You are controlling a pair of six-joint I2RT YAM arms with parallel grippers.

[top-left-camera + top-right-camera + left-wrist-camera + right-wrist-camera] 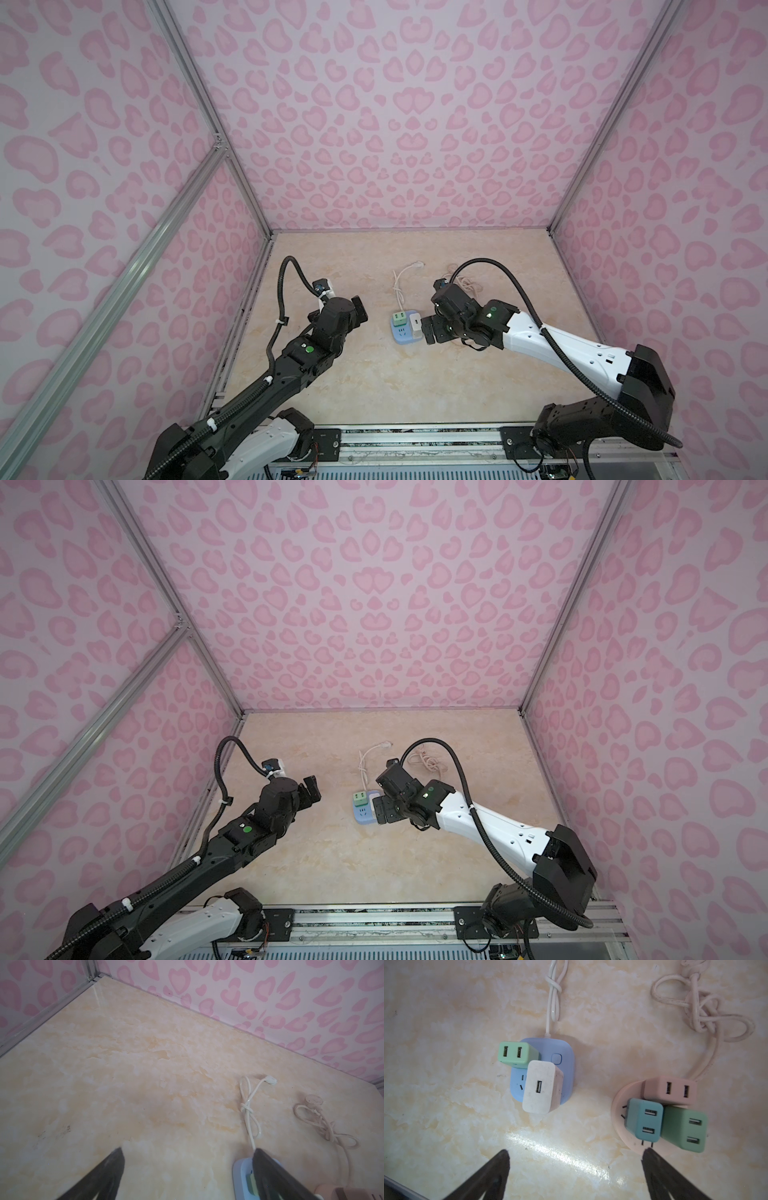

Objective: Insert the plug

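**Both grippers wide open, nothing held**

We see the right gripper (576, 1152) spread wide and empty. The white plug (542, 1088) sits ahead of its fingertips, clear of them, seated on the blue power strip (568, 1057). Our left gripper (188, 1150) is equally spread, gripping nothing, near that strip.

No words, numbers or brand marks are legible on the blue power strip (568, 1076) or white charger (545, 1076).
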